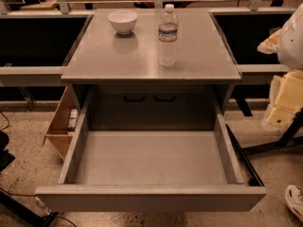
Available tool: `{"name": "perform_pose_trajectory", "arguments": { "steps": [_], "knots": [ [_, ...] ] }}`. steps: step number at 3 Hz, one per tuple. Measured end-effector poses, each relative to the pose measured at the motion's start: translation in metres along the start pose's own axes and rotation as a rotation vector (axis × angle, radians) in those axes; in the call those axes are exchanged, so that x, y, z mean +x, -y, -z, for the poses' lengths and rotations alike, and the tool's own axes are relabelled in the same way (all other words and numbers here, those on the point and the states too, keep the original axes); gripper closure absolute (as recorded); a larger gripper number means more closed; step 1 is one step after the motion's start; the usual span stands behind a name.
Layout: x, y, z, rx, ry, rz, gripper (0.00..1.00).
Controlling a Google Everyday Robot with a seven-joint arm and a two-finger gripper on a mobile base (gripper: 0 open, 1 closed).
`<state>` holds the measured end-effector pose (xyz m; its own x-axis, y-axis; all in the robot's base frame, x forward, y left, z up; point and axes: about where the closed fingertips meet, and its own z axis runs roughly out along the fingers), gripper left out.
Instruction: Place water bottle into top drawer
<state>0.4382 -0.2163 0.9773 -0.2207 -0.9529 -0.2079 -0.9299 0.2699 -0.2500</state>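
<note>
The water bottle [167, 36] is clear plastic with a white cap and a red-edged label. It stands upright on the grey cabinet top [199, 60], right of the middle. The top drawer [151, 162] is pulled fully out below it, and its grey inside is bare. The drawer's flat front [150, 198] is nearest to me. My gripper [283, 100] shows as white and cream parts at the right edge of the view. It is to the right of the cabinet, well apart from the bottle, and holds nothing that I can see.
A white bowl [122, 21] stands on the cabinet top, back left of the bottle. A recessed panel with two dark handles [149, 98] sits behind the open drawer. An open wooden box [61, 126] leans on the floor at the left. A shoe [295, 200] shows at the bottom right.
</note>
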Motion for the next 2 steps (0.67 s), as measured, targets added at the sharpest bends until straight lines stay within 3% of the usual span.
{"name": "perform_pose_trajectory", "arguments": {
  "steps": [1,2],
  "knots": [
    [0.000,0.000,0.000,0.000,0.000,0.000,0.00],
    [-0.001,0.025,-0.010,0.027,0.067,-0.033,0.00]
  ]
}}
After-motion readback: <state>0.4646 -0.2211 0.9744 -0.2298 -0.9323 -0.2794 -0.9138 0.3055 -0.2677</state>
